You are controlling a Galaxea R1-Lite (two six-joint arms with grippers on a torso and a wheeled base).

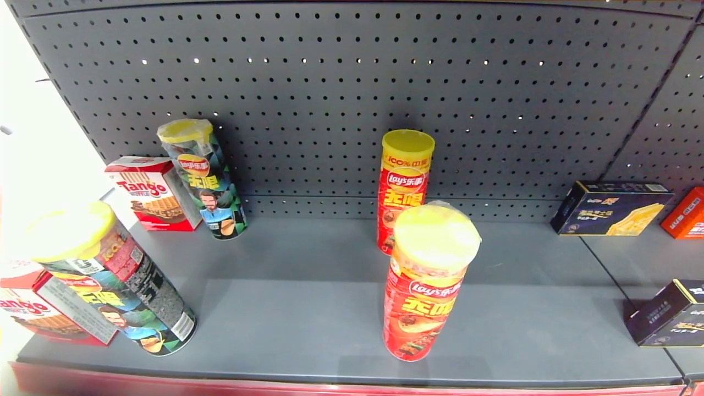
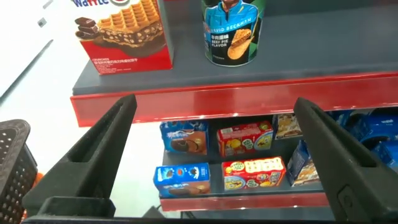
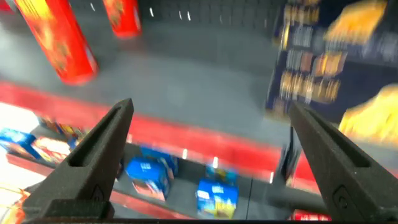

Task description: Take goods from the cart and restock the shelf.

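Gaping wide and holding nothing, the left gripper [image 2: 214, 102] hangs just in front of the red shelf edge [image 2: 249, 93], and the right gripper [image 3: 211, 106] is spread just as wide, also empty, though its view is smeared, so the dark box [image 3: 311, 68] beyond it is probably a snack box. Lower centre of the head view, a red chip can [image 1: 423, 286] stands upright on the shelf [image 1: 308, 308], long axis vertical, yellow lid up, partly covering a second red can [image 1: 404, 187] behind it. At lower left a dark can [image 1: 115, 280] stands beside a wafer box [image 1: 33, 319] cut off by the frame edge.
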